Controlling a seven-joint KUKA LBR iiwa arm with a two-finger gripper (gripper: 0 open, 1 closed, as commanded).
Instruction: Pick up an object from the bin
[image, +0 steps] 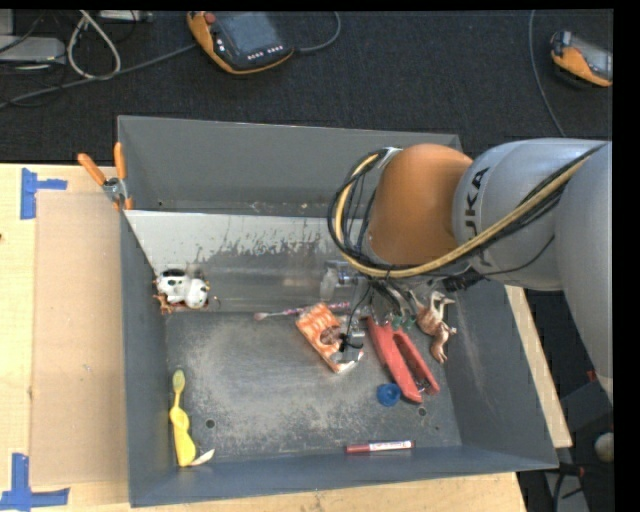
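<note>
From three o'clock the arm (540, 215), its wrist under an orange cover (415, 200), reaches over the grey bin (250, 165). Its jaws are just right of the bin's centre, at an orange-and-white block (322, 330) that lies askew on the floor. Whether they are spread or closed, or grip the block, cannot be told. Just beside the block, at its three o'clock, lies a red-handled tool (403, 365). A yellow toothbrush (181, 425) lies at seven o'clock, a red pen (380, 447) at five and a white-and-black toy (182, 290) at ten. A small blue cap (388, 396) sits just beside the tool's lower end.
</note>
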